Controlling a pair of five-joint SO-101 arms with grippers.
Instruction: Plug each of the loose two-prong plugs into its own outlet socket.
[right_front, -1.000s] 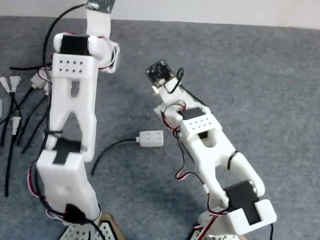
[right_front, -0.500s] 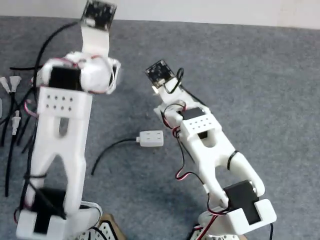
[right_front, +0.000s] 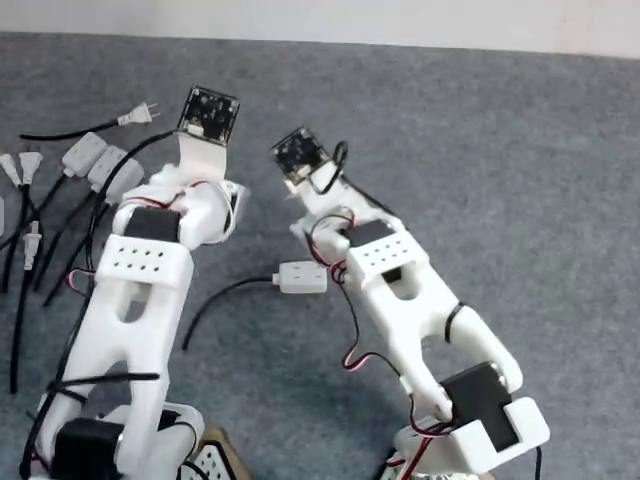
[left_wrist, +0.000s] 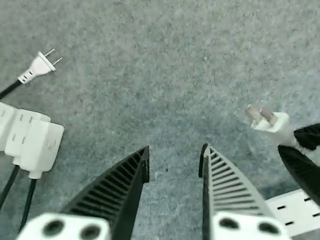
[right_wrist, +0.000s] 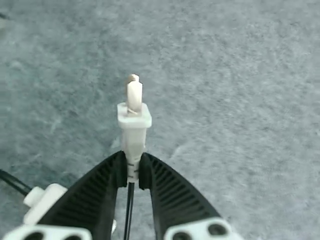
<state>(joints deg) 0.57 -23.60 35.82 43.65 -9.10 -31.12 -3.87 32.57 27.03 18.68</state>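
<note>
Loose plugs (right_front: 22, 168), spare sockets (right_front: 100, 165) lie by table's left edge. Left gripper (left_wrist: 175, 150) hangs over bare table, fingers half open, holding nothing. Socket (right_front: 302, 277) sits mid-table. Right gripper (right_wrist: 131, 157) pinches plug (right_wrist: 133, 120) by base, prongs forward, on socket's far-edge side. Advisable: square prongs to slots, steady socket, push straight.

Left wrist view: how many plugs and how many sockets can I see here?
Plugs: 2
Sockets: 4
Total: 6
</note>
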